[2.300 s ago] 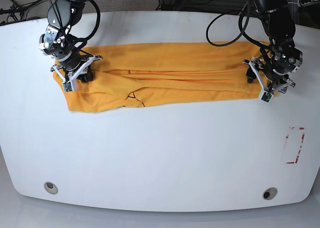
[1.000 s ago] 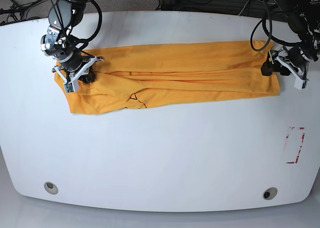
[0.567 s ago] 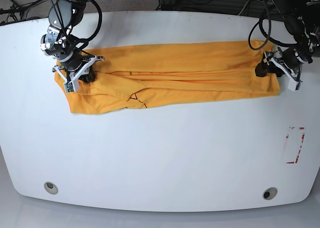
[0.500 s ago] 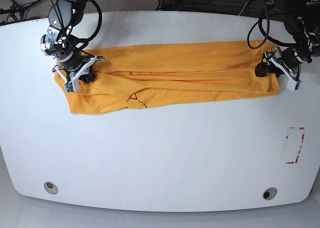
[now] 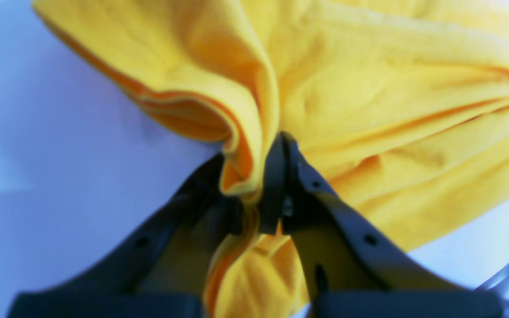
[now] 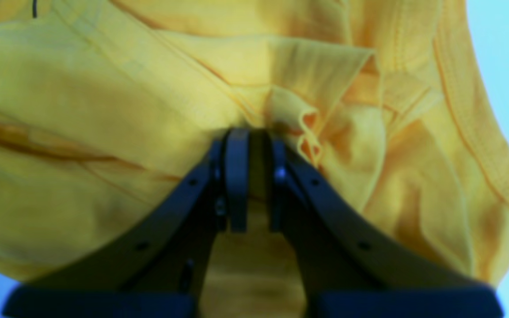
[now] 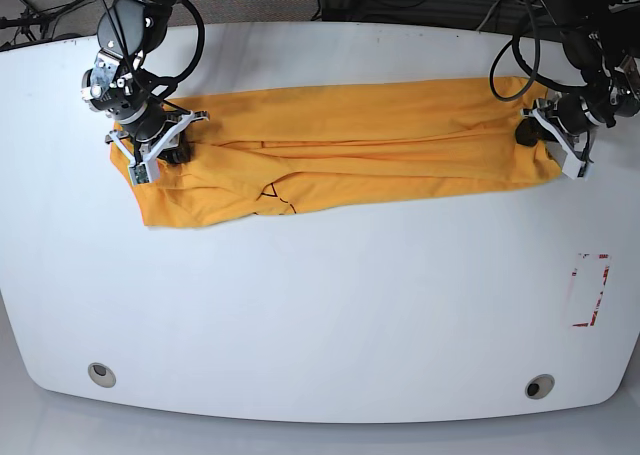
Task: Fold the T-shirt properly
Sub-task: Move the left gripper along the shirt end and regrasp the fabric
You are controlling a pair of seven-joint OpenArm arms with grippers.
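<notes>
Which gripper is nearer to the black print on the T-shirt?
Right. The right gripper grips the T-shirt at the end beside the black print; the left gripper grips the opposite end.

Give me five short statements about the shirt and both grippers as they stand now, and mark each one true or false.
1. The T-shirt lies as a long band across the far half of the table. True.
2. The left gripper is open and clear of the cloth. False: it is shut on a bunched fold of the shirt.
3. The right gripper pinches fabric between its fingers. True.
4. The shirt hangs off the table's near edge. False: it lies wholly on the tabletop.
5. A red rectangular mark sits on the table, apart from the shirt. True.
</notes>
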